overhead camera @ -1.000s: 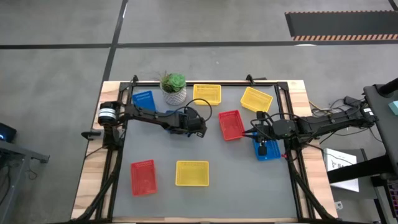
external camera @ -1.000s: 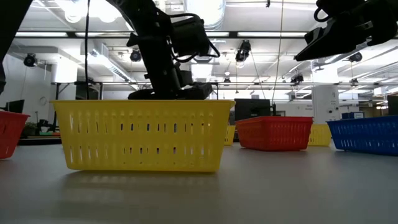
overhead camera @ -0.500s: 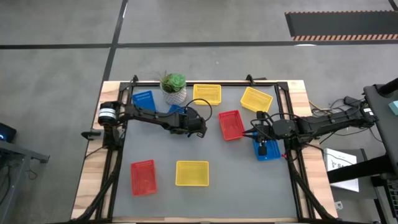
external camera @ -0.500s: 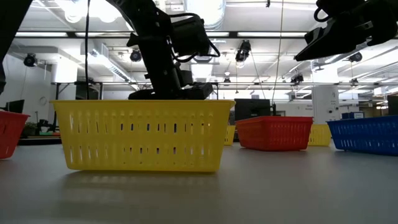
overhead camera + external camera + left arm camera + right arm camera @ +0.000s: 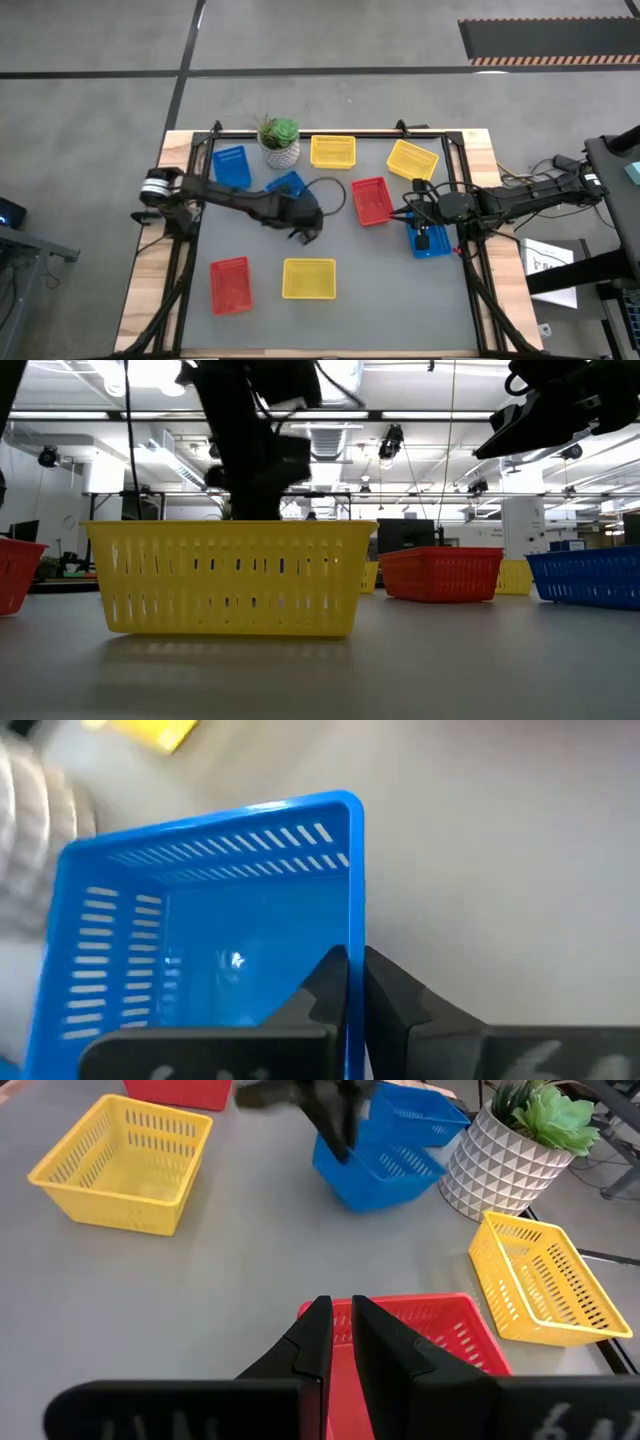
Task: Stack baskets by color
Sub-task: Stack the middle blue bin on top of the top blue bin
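Over mid-table, left pincer (image 5: 355,982) clamped on tilted blue basket's (image 5: 200,910) wall.

plant (image 5: 279,135) behind held basket (image 5: 287,184) — left hand (image 5: 307,228) mid-table, right hand (image 5: 423,240) over right-edge basket (image 5: 436,245)

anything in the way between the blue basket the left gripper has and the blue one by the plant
Nothing visible lies between them. The left gripper is shut on the blue basket, with bare table toward the other blue basket. The potted plant sits just beside that route.
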Robot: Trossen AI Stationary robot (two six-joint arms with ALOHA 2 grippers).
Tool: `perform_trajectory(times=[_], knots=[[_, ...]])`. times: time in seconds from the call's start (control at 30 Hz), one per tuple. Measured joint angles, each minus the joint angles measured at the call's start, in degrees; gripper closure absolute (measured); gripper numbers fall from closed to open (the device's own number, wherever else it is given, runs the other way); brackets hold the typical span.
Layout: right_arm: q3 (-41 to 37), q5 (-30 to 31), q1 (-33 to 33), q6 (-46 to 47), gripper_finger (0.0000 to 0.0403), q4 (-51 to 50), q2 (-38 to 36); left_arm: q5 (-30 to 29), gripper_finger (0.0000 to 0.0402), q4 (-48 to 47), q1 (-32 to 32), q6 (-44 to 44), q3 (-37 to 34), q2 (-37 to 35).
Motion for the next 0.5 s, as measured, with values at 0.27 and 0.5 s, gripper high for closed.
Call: perform_trajectory(times=[0.27, 0.5], knots=[[0.0, 0.0, 0.0, 0.0, 0.0369, 0.0, 0.4, -6.5, 0.0401, -10.7, -9.3, 20.0, -0.8, -8.8], [-0.1, 0.0, 0.0, 0.0, 0.0369, 0.1, 0.4, -9.2, 0.0401, -24.3, -13.1, 20.3, -5.2, -18.6]])
